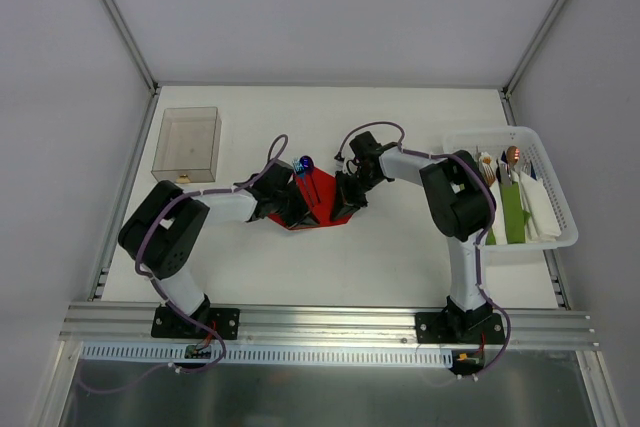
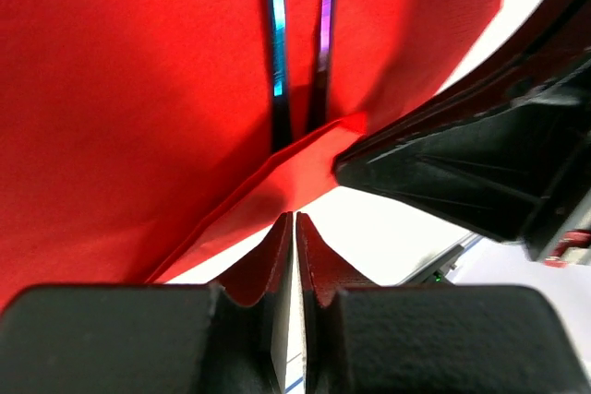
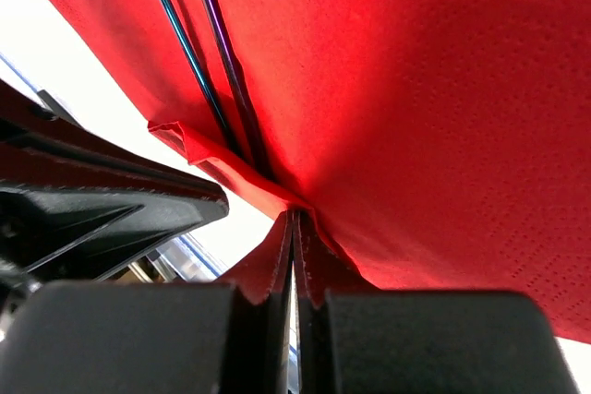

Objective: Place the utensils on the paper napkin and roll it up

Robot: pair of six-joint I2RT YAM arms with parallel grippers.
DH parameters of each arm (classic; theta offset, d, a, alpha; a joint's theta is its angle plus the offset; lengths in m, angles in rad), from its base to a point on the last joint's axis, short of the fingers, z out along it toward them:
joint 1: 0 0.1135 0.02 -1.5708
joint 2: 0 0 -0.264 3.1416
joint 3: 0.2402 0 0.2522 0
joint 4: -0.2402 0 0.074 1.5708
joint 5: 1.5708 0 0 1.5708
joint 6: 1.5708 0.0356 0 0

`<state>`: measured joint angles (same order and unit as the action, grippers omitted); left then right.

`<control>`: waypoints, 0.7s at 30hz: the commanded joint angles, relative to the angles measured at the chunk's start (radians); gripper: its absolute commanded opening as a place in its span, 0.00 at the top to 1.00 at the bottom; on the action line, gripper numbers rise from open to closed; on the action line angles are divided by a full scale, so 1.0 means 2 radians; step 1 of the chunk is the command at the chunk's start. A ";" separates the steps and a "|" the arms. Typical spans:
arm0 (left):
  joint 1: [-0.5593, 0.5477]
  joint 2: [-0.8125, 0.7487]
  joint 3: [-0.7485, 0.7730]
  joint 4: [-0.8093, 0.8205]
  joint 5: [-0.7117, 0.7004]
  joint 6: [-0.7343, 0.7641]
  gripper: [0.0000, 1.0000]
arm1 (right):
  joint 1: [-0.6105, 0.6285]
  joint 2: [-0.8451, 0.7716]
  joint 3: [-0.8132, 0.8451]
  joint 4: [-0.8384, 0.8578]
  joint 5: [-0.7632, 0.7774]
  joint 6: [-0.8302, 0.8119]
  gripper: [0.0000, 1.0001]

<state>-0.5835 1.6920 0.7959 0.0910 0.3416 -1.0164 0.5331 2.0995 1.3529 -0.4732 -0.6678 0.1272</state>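
Observation:
The red paper napkin (image 1: 320, 203) lies at the table's middle. The two utensils (image 1: 308, 179) lie side by side on it, their blue heads toward the far edge. In the left wrist view their thin handles (image 2: 277, 53) run under a folded-up flap of the napkin (image 2: 111, 108). They show the same way in the right wrist view (image 3: 189, 53), on the napkin (image 3: 416, 108). My left gripper (image 1: 296, 211) (image 2: 294, 217) is shut, its tips at the napkin's near edge. My right gripper (image 1: 347, 197) (image 3: 295, 214) is shut, pinching the same edge.
A clear plastic box (image 1: 188, 142) stands at the back left. A white basket (image 1: 560, 197) at the right holds green napkin bundles (image 1: 512, 212), white napkins and copper-headed utensils (image 1: 513, 155). The two grippers are close together over the napkin.

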 commanded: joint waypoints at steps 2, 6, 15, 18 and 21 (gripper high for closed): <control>-0.004 -0.014 -0.027 -0.004 0.004 0.000 0.96 | -0.003 0.015 0.009 -0.013 0.029 -0.005 1.00; -0.002 -0.031 -0.047 -0.006 -0.009 -0.006 0.96 | -0.004 0.016 0.011 -0.017 0.030 -0.008 1.00; 0.023 -0.078 -0.082 -0.009 -0.037 -0.021 0.98 | -0.004 0.018 0.015 -0.023 0.036 -0.011 1.00; 0.028 -0.090 -0.079 -0.009 -0.034 -0.011 0.97 | -0.004 0.018 0.016 -0.024 0.037 -0.013 1.00; 0.028 -0.094 -0.065 -0.010 -0.024 0.001 0.96 | -0.004 0.018 0.017 -0.025 0.036 -0.012 1.00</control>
<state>-0.5293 1.5417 0.6392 0.0780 0.2943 -1.0389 0.5297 2.1071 1.3670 -0.4915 -0.6682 0.1261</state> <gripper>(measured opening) 0.033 0.007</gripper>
